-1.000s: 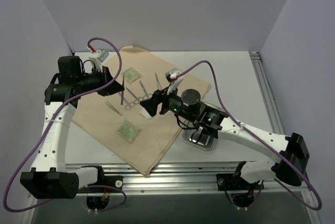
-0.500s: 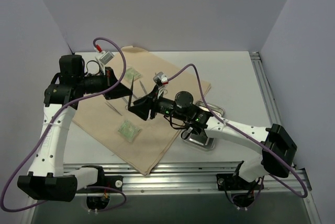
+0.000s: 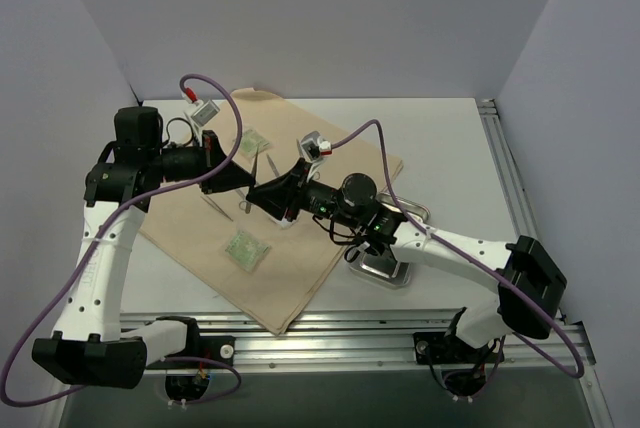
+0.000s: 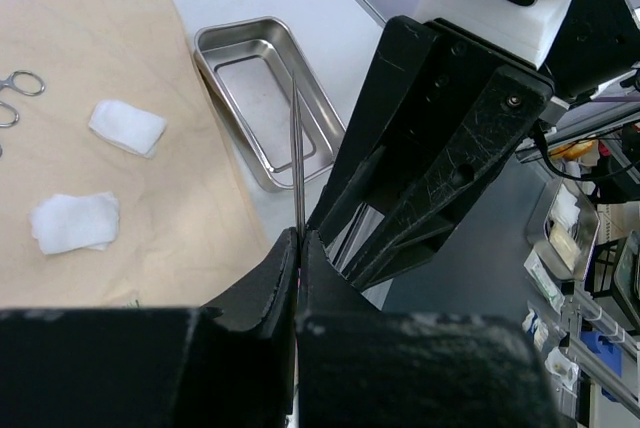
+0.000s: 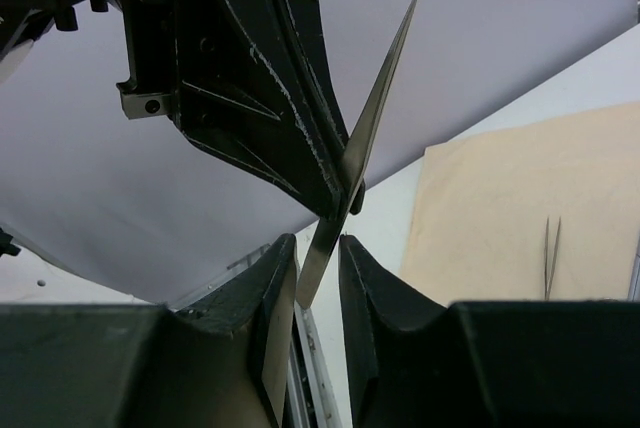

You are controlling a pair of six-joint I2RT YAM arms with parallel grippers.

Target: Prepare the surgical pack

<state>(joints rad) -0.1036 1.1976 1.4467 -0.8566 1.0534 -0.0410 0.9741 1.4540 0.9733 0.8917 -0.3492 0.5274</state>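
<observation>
Tan cloth (image 3: 300, 278) lies across the table (image 3: 450, 138), carrying green packets (image 3: 244, 247) and white gauze pads (image 4: 127, 126). The steel tray (image 4: 262, 98) sits just beside its edge. Above the cloth both arms reach toward each other. The left gripper (image 4: 298, 248) pinches thin steel tweezers (image 5: 375, 113). The right gripper (image 5: 315, 245) brackets their other end, though whether it actually clamps them is unclear.

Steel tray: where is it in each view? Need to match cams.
Top external: steel tray lower centre-right, partly under the right arm.
Left wrist: upper centre, beside the tan cloth.
Right wrist: not in view.
Shared landmark: tan cloth, in all three.
</observation>
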